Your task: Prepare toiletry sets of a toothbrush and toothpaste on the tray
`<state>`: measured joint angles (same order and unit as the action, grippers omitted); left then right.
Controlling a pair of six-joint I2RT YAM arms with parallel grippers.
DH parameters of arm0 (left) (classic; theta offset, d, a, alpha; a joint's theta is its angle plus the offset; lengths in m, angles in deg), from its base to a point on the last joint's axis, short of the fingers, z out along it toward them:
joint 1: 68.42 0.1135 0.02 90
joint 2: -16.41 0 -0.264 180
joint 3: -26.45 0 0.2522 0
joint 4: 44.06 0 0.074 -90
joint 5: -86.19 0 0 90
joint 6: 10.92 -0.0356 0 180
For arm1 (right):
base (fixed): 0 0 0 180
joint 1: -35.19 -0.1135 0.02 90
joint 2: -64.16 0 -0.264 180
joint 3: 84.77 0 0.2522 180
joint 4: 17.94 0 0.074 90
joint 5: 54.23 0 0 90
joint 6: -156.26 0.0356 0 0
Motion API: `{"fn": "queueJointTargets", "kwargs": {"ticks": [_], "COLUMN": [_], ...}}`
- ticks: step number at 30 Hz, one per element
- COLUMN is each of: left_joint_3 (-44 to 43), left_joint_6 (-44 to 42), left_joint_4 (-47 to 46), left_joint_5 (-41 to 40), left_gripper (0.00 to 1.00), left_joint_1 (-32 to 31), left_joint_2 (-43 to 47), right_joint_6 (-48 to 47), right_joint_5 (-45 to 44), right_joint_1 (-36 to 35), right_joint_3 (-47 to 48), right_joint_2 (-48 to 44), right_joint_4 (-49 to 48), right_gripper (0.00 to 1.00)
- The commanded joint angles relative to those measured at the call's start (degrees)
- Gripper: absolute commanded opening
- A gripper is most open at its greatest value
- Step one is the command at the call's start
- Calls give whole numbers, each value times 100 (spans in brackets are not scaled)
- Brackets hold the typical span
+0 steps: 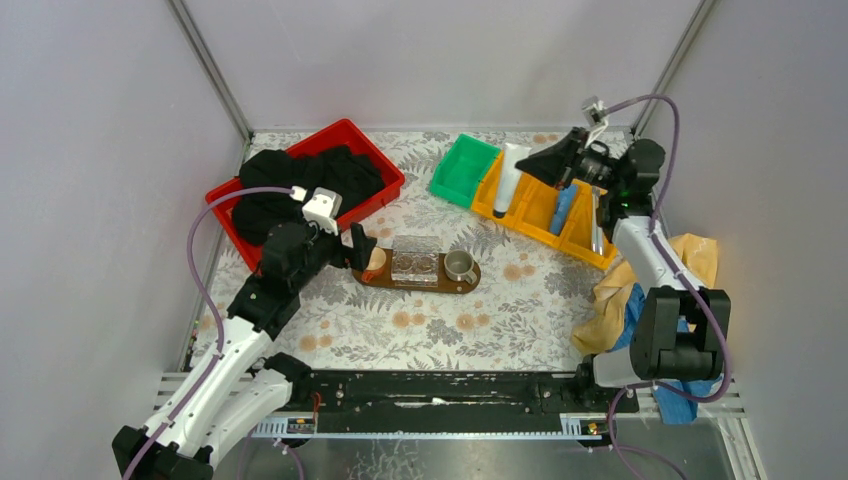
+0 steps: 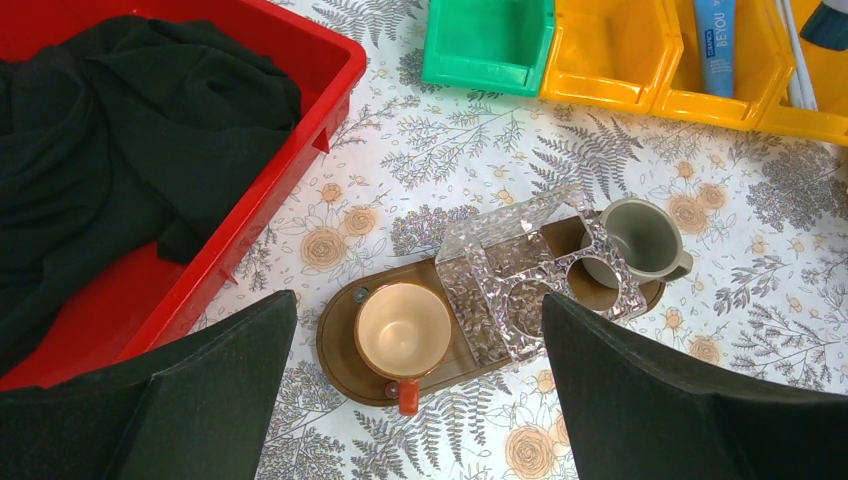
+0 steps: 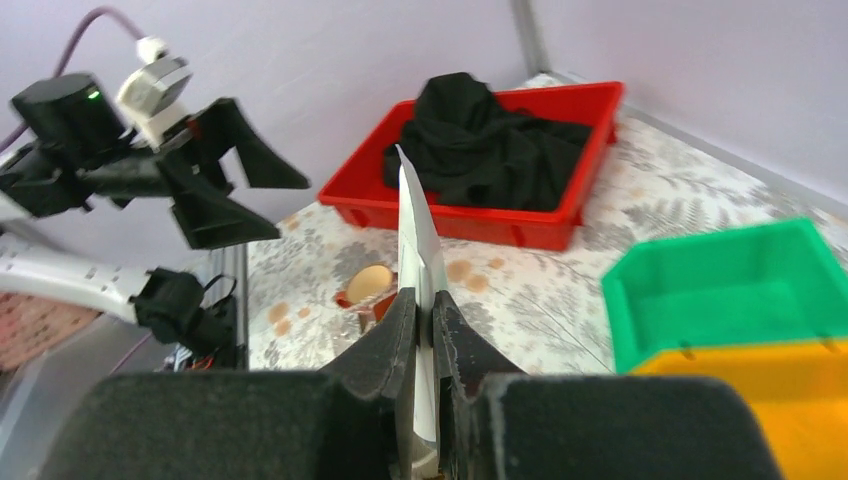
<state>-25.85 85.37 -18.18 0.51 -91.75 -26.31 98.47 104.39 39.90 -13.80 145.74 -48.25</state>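
Observation:
The dark brown oval tray [image 1: 470,285] [image 2: 335,350] lies mid-table and carries an orange cup [image 1: 375,258] [image 2: 403,330], a clear holder [image 1: 415,258] [image 2: 510,270] and a grey cup [image 1: 460,265] [image 2: 637,238]. My left gripper [image 1: 365,250] [image 2: 418,305] hangs open above the tray's left end, over the orange cup. My right gripper [image 1: 530,160] [image 3: 422,300] is shut on the whitish toothpaste tube [image 1: 510,180] [image 3: 415,220], over the left end of the yellow bins [image 1: 535,205]. A blue toothpaste tube [image 1: 563,208] [image 2: 715,45] and a pale toothbrush [image 1: 597,225] [image 2: 795,50] lie in the bins.
A red crate [image 1: 375,145] [image 2: 290,150] full of black cloth stands at the back left. A green bin [image 1: 465,170] [image 2: 490,45] sits beside the yellow bins. Yellow and blue cloths [image 1: 690,265] lie by the right arm's base.

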Motion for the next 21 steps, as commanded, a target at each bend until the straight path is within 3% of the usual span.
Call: {"fn": "queueJointTargets", "kwargs": {"ticks": [1, 11, 21], "left_joint_3": [75, 108, 147], "left_joint_6": [-70, -125, -133], "left_joint_4": [-392, -395, -439], "left_joint_5": [-55, -323, -346], "left_gripper": [100, 100, 100], "left_joint_1": [39, 39, 48], "left_joint_2": [78, 113, 120], "right_joint_6": [188, -37, 56], "right_joint_5": [135, 12, -139], "right_joint_1": [-769, -2281, -2889], "right_joint_3": [43, 300, 662], "right_joint_2": [-136, 583, 1328], "right_joint_4": [-1174, -2119, -2536], "right_gripper": [0, 0, 0]}}
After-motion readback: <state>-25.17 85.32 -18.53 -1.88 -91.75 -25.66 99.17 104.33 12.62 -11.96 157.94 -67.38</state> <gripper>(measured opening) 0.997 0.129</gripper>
